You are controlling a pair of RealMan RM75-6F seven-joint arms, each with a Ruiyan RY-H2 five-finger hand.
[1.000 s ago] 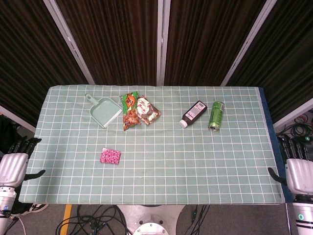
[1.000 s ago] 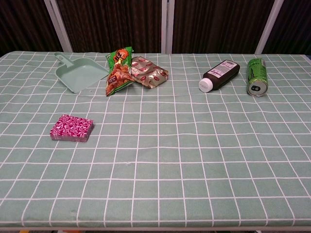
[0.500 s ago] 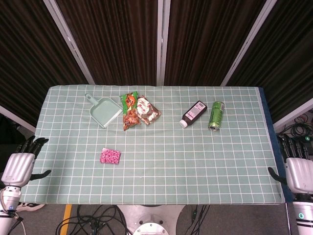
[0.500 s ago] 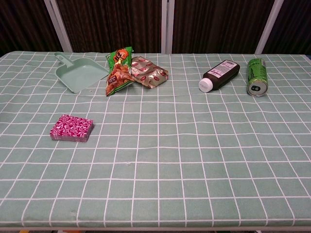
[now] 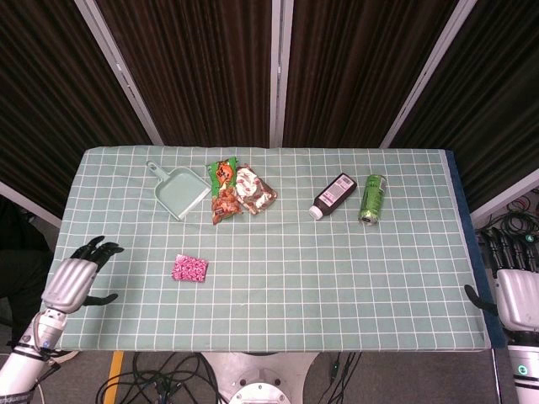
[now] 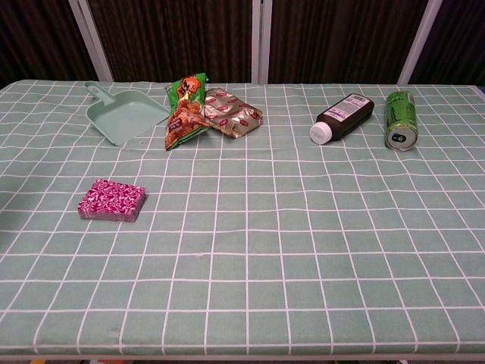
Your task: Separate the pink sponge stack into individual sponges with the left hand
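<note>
The pink sponge stack (image 5: 189,268) (image 6: 112,200) lies flat on the green checked tablecloth (image 5: 278,286), left of centre. My left hand (image 5: 74,279) hovers over the table's left edge, well left of the stack, fingers spread and holding nothing. My right hand (image 5: 515,290) stays beyond the table's right edge, fingers apart and empty. Neither hand shows in the chest view.
A mint dustpan (image 5: 180,191) (image 6: 123,115) and two snack bags (image 5: 234,191) (image 6: 211,109) lie at the back left. At the back right are a dark bottle (image 5: 333,195) (image 6: 343,117) and a green can (image 5: 371,199) (image 6: 401,120), both on their sides.
My left hand has come down and moved right, from beside the table to over its left edge. The sponge stack and right hand have not moved.
</note>
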